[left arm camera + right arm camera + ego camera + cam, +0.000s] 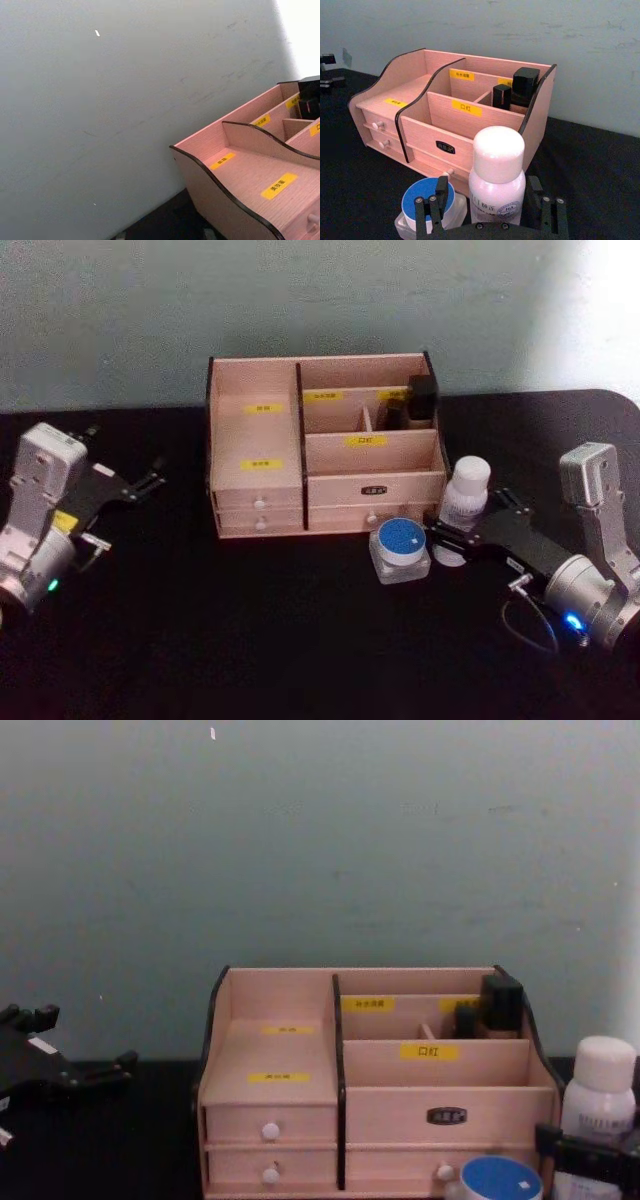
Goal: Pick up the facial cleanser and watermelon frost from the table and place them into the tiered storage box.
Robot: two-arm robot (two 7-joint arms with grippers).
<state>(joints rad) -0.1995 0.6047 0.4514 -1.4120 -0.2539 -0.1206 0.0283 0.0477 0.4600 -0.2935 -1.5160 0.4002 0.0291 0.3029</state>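
In the head view, the tiered storage box (270, 440) stands in the middle of the counter (250, 640), near its far edge. The facial cleanser (466, 490) stands upright toward the counter's right edge, just beside the box's front right corner. The right gripper (472, 518) has its jaws wide apart around the cleanser. The watermelon frost (400, 548) sits just beside it, nearer the front edge. The left gripper (125, 510) rests near the left edge, jaws apart and empty.

The left wrist view shows the box's stepped side.

In the right wrist view, one jaw is close to the cleanser and the other is apart from it.

In the chest view, the cleanser rises at the box's right.
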